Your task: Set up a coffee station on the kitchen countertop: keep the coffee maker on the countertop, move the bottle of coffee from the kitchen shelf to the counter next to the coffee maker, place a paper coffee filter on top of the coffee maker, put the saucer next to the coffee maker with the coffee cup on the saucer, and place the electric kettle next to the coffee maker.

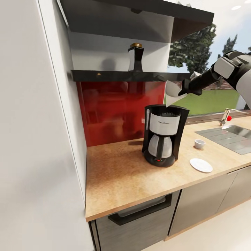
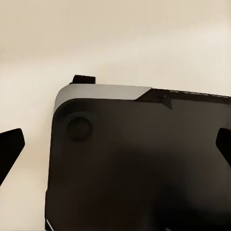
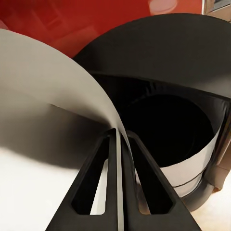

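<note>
Here, right pincer holds filter tip-down over maker.

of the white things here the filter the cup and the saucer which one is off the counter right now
The paper coffee filter: the right claw pinches it above the coffee maker. The coffee cup and saucer sit on the countertop.

Glossy red backsplash runs along the back edge of the counter, under a dark hood-like cabinet. Steel faucet with a red knob sits at the far right back edge (trees and lawn outside the window), and there's a black drawer handle below the front edge.
</note>
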